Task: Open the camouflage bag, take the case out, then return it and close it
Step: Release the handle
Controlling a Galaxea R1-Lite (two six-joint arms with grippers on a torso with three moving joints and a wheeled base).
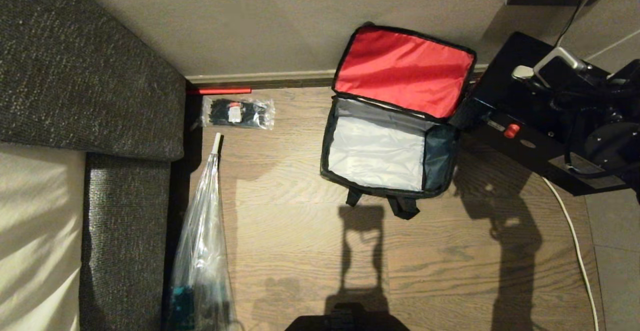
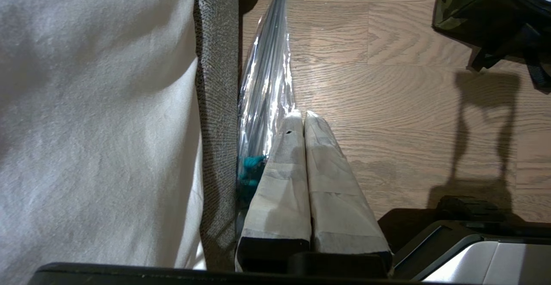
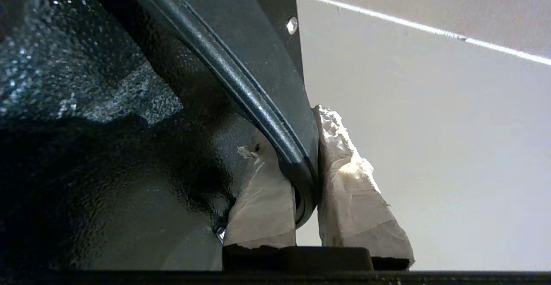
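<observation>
Red lining faces up from the open lid of the camouflage bag [image 1: 390, 136], which sits on the wood floor [image 1: 300, 231] near the far wall, its pale grey interior empty. To its right the case [image 1: 530, 121] hangs clear of the bag, carried by the right arm; the right gripper itself is hidden there. A clear packet of black ties [image 1: 238, 113] lies to the left.

From the left wrist, the left gripper [image 2: 304, 119] idles with fingers pressed together beside the sofa [image 2: 215, 104].

From the right wrist, the right gripper [image 3: 308, 147] is clamped on a thin black edge of the case.

Removal looks done; next likely comes lowering the case to the floor to the right of the bag.
</observation>
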